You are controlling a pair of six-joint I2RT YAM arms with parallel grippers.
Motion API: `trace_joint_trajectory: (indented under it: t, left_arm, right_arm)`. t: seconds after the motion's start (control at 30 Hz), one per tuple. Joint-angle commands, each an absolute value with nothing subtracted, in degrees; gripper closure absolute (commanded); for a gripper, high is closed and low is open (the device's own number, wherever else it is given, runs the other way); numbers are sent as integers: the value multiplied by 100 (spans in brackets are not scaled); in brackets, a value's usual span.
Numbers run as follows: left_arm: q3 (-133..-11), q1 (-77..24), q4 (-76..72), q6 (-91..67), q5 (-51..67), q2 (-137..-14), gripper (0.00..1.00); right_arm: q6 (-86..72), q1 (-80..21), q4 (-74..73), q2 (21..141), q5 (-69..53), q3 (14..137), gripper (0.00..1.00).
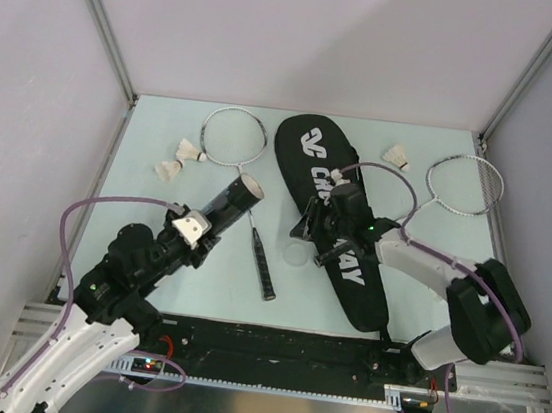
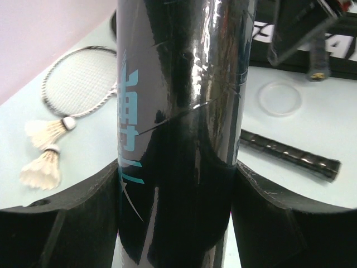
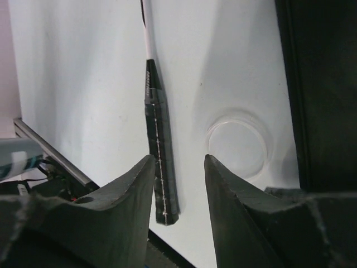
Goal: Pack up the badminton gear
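Badminton gear out on the table point(image 1: 215, 295), tube in hand.
Clamps the one black tube point(image 1: 231, 201) in the left gripper point(image 2: 177, 187) above the table, left of the middle; holds the right gripper point(image 3: 178, 162) parted and bare beside the one bag point(image 1: 309, 145), mid-table. Counts two racquets, left racquet point(image 1: 234, 137) and right racquet point(image 1: 465, 182), along the far edge; three shuttlecocks point(image 1: 192, 151) point(image 1: 170, 169) point(image 1: 396, 157), two far-left, one far-right; one clear lid point(image 1: 296, 252).

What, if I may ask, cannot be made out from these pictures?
- Inside of the tube: its mouth is too small in the top view, and the left wrist view shows only its wall, clamped in the left pincer.
- Handle of the right racquet: hidden behind the right arm in the top view.
- Bag, open or zipped: the right arm covers its middle in the top view, and the right wrist view cuts it off at the edge.
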State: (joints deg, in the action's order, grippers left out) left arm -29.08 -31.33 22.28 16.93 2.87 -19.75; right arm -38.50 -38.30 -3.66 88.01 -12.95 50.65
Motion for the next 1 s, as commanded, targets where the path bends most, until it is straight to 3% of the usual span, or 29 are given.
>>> trace_joint_trajectory:
  t: [0.0, 0.27, 0.47, 0.97]
  left_arm:
    - [-3104, -3119, 1867, 1635, 1346, -2210, 69]
    - [-3232, -3150, 1872, 1514, 2342, -2535, 69]
    - [-3068, -3185, 1871, 1479, 2152, -2332, 69]
    - [-3127, -3194, 1824, 1456, 1827, -2437, 67]
  right_arm:
    - [-4107, -3582, -1065, 7866, -690, 5325, 54]
    - [-5169, -2296, -3160, 6688, 967, 5282, 55]
    - [-3335, -1501, -2937, 6167, 1693, 5121, 51]
    - [-317, -867, -4041, 7744, 3922, 5825, 43]
